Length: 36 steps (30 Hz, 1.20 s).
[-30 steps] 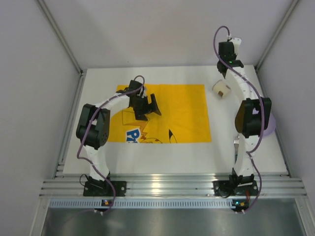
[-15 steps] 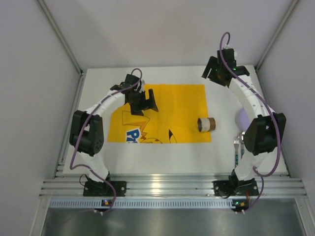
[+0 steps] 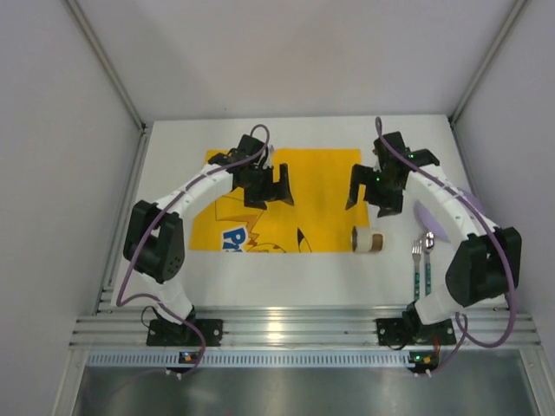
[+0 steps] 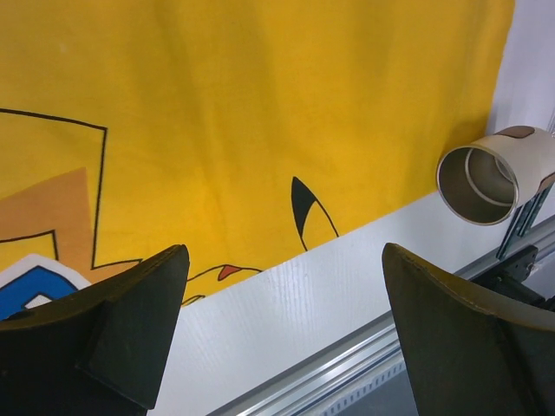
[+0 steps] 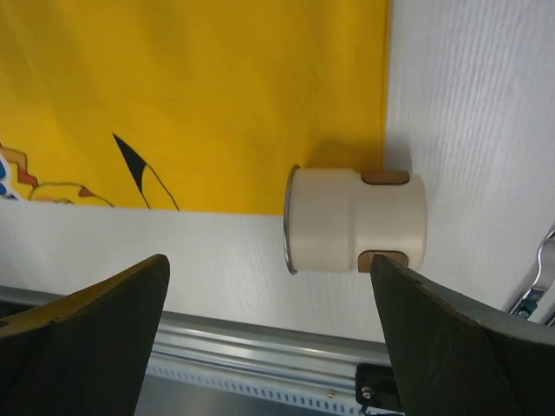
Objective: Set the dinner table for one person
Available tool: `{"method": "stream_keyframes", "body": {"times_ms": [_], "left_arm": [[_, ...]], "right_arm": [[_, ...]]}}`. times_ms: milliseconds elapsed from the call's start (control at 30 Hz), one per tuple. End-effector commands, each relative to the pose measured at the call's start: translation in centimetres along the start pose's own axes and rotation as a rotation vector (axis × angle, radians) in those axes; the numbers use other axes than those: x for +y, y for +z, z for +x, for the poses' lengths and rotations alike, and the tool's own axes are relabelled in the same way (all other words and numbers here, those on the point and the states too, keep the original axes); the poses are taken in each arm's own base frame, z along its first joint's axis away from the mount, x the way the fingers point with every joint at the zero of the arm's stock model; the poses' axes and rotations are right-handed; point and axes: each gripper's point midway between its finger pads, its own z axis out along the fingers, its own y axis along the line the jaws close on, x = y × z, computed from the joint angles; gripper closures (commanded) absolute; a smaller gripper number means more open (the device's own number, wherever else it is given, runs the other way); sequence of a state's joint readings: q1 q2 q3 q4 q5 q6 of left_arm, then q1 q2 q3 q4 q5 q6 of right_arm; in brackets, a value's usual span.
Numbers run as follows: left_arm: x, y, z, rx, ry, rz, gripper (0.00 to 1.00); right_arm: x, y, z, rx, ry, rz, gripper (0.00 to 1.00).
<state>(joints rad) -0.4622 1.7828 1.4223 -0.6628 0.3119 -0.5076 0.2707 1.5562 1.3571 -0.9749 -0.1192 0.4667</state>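
A cream cup with brown patches lies on its side on the white dinner table, at the near right corner of the yellow printed mat. In the right wrist view the cup has its mouth facing left and nothing holds it. My right gripper hangs open above it, at the mat's right edge. My left gripper is open and empty over the mat's middle. Its wrist view shows the cup off to the right.
A fork and a spoon lie side by side right of the cup. A lavender plate shows partly under the right arm. Grey walls close in three sides. An aluminium rail runs along the near edge.
The cup has gone from the back right of the table to the mat's near right corner, on its side. My right gripper opened and swung in towards the mat. My left gripper shifted right.
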Motion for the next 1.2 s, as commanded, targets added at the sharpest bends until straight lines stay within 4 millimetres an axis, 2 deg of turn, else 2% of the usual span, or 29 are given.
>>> {"method": "stream_keyframes", "body": {"times_ms": [0, 67, 100, 167, 200, 300, 400, 467, 533, 700, 767, 800, 833, 900, 933, 967, 1000, 1033, 1133, 1167], "left_arm": [[-2.3, -0.7, -0.2, -0.033, 0.013, 0.021, 0.02], [-3.0, -0.5, 0.5, -0.023, 0.019, 0.025, 0.02], [-3.2, -0.5, 0.6, -0.023, 0.014, 0.024, 0.02], [-3.9, -1.1, 1.0, -0.033, 0.023, 0.026, 0.02], [-3.7, -1.2, 1.3, -0.032, 0.014, 0.019, 0.02], [-3.1, -1.5, 2.3, -0.033, -0.001, -0.001, 0.02], [-2.7, -2.0, 3.0, -0.039, -0.017, -0.012, 0.02], [-2.8, -2.8, 3.1, -0.06, -0.013, -0.013, 0.02], [-2.7, -3.3, 3.4, -0.068, -0.02, -0.022, 0.02], [-2.0, -4.9, 3.6, -0.111, -0.031, -0.055, 0.02], [-1.8, -5.2, 3.8, -0.119, -0.037, -0.06, 0.02], [-1.6, -5.3, 4.0, -0.123, -0.046, -0.065, 0.02], [-1.5, -5.3, 4.2, -0.122, -0.05, -0.065, 0.02], [-1.2, -5.1, 4.6, -0.118, -0.063, -0.068, 0.02], [-1.3, -5.3, 4.4, -0.128, -0.066, -0.062, 0.02], [-1.4, -5.2, 4.5, -0.129, -0.069, -0.06, 0.02], [-1.3, -5.1, 4.7, -0.126, -0.076, -0.063, 0.02], [-1.3, -5.0, 4.6, -0.128, -0.077, -0.059, 0.02], [-1.6, -5.0, 4.6, -0.132, -0.078, -0.055, 0.02], [-1.6, -5.1, 4.6, -0.135, -0.075, -0.054, 0.02]], "right_arm": [[-0.2, -1.3, 6.1, 0.121, -0.112, 0.023, 0.0], [-1.1, -0.7, 7.2, 0.14, -0.14, 0.085, 0.0], [-1.4, -0.4, 8.5, 0.171, -0.172, 0.11, 0.0], [-2.8, -0.4, 9.2, 0.173, -0.209, 0.191, 0.0], [-3.3, -0.1, 10.1, 0.192, -0.23, 0.211, 0.0], [-5.1, 0.6, 10.6, 0.181, -0.244, 0.279, 0.0], [-6.7, 1.8, 9.4, 0.135, -0.258, 0.375, 0.0], [-6.7, 2.6, 8.5, 0.106, -0.266, 0.391, 0.02], [-6.9, 3.3, 8.3, 0.119, -0.278, 0.402, 0.04], [-7.2, 3.6, 8.9, 0.137, -0.325, 0.409, 0.29], [-7.8, 3.3, 10.1, 0.171, -0.335, 0.408, 0.42], [-7.9, 3.0, 10.5, 0.18, -0.335, 0.4, 0.45], [-7.7, 2.8, 11.2, 0.201, -0.331, 0.377, 0.52], [-6.9, 1.9, 11.4, 0.179, -0.321, 0.328, 0.53], [-6.3, 1.5, 11.5, 0.183, -0.303, 0.305, 0.58], [-5.8, 0.9, 11.5, 0.19, -0.311, 0.295, 0.67], [-5.7, 0.7, 11.6, 0.195, -0.313, 0.295, 0.7], [-5.7, 0.5, 11.8, 0.208, -0.322, 0.297, 0.8], [-5.4, 0.5, 12.3, 0.22, -0.335, 0.272, 1.0], [-5.2, 0.5, 12.6, 0.23, -0.346, 0.267, 1.0]]}}
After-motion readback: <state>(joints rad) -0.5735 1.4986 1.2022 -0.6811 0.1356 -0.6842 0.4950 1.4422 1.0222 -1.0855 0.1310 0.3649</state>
